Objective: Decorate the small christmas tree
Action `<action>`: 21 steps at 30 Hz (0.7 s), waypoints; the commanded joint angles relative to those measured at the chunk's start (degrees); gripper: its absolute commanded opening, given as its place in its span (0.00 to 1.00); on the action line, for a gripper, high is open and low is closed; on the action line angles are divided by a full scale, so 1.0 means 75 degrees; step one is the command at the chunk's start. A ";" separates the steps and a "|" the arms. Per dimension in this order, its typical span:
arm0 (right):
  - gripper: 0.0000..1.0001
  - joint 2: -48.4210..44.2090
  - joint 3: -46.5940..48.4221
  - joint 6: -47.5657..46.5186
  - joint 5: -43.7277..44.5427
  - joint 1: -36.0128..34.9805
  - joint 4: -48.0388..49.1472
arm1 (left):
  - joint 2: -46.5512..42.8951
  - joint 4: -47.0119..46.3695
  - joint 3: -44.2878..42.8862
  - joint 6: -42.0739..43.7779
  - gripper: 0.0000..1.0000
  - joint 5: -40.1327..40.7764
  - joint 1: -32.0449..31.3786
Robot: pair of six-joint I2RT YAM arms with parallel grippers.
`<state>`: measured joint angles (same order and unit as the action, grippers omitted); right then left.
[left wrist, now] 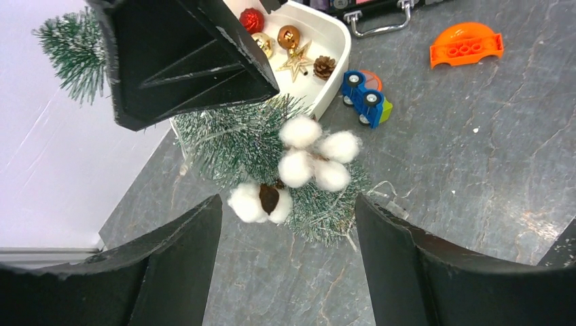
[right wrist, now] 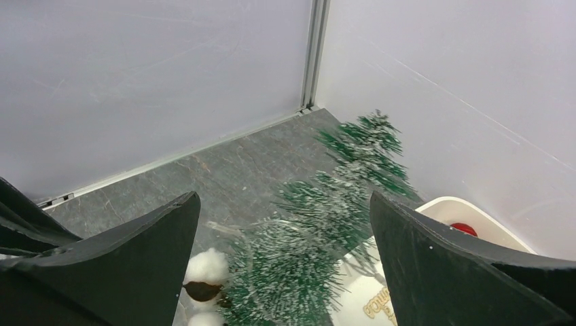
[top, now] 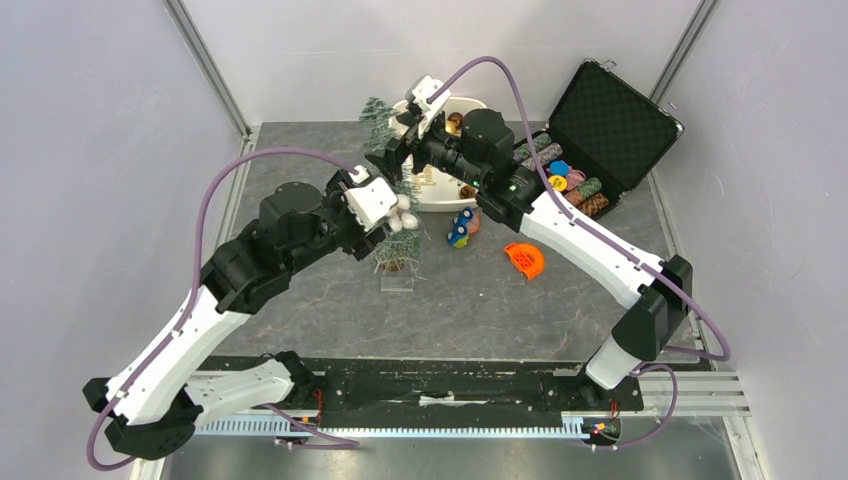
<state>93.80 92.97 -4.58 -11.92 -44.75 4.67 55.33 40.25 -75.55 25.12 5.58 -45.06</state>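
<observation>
Grey tabletop (top: pixel 470 310) bears tree (top: pixel 396 248); chips (top: pixel 572 180) seen only overhead.

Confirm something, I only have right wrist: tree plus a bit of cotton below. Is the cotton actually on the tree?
Observer: Yes, left wrist shows the cotton sprig resting on the small christmas tree, lower branches.
Operator: Is the left gripper gripping it?
Observer: No, it's open, one finger either side of the sprig.
Operator: Anything in the tray besides the red ball?
Observer: Yes: gold balls, a gold star and a pine cone.
</observation>
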 commanded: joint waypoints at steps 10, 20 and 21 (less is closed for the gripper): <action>0.98 -0.0962 -0.0084 0.0066 -0.0847 -0.0009 0.0417 | -0.0342 0.0258 -0.0639 -0.0666 0.80 -0.0278 0.0031; 0.98 -0.2300 -0.0989 -0.0313 0.0892 0.0519 -0.0117 | -0.0359 0.0014 -0.0464 -0.0991 0.89 0.0749 0.0799; 0.98 -0.2351 -0.1052 -0.0138 0.0926 0.0870 -0.0168 | -0.0276 0.0001 -0.0479 -0.1045 0.90 0.0797 0.0934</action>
<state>79.02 86.63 -6.22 -12.10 -43.68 5.02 52.80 41.91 -78.81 20.58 7.40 -40.97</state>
